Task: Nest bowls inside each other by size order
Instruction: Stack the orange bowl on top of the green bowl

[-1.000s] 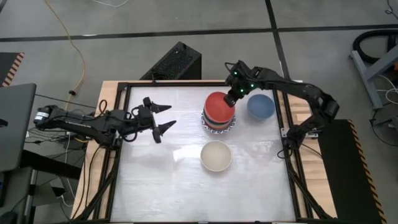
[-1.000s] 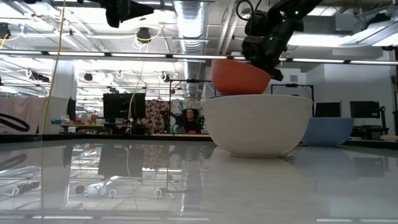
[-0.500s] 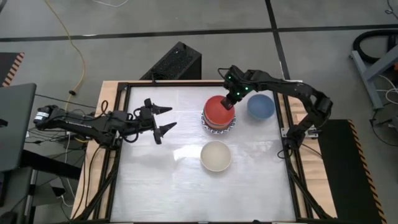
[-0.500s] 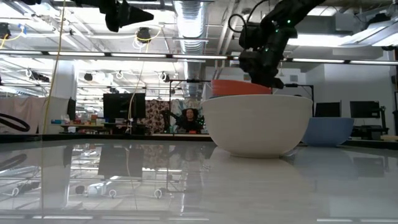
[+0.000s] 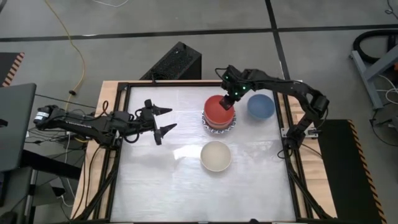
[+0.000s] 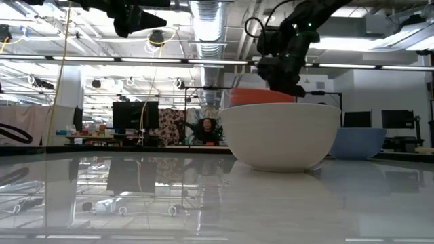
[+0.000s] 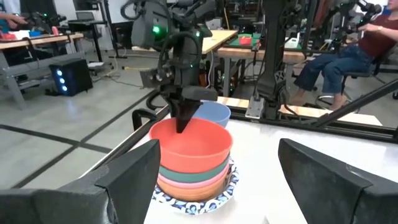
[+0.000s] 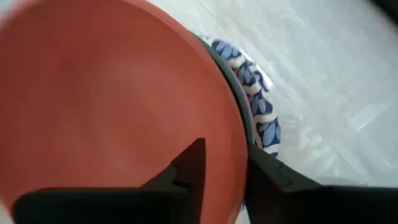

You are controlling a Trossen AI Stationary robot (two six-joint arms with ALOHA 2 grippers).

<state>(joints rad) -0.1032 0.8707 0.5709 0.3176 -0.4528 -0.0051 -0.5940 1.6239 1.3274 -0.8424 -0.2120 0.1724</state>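
Closest to the low camera I have the cream bowl [image 6: 280, 135] sitting alone on the tabletop [image 5: 168, 180], toward the front centre and a little apart from the others. Behind it stands the stack of bowls [image 7: 193, 165]: the red bowl [image 5: 219, 110] on top, a dark green one [image 7: 191, 182] beneath it, then a pink and an orange one, all resting on a white plate with a blue-patterned rim [image 7: 225, 191]. My right gripper [image 5: 228, 101] is down at the far edge of that stack, and its jaws are opening around the red bowl's rim, one finger inside the wall and one outside, as the right wrist view shows plainly. The red bowl sits level and low in the stack. Just beside the stack, on the right, the blue bowl [image 5: 260, 106] stands on its own. My left gripper [image 5: 160, 119] hangs above the tabletop's left part, well apart from every bowl, its jaws spread wide and holding nothing. Farther off, beyond the tabletop, a seated person [image 7: 348, 56] is in the room.
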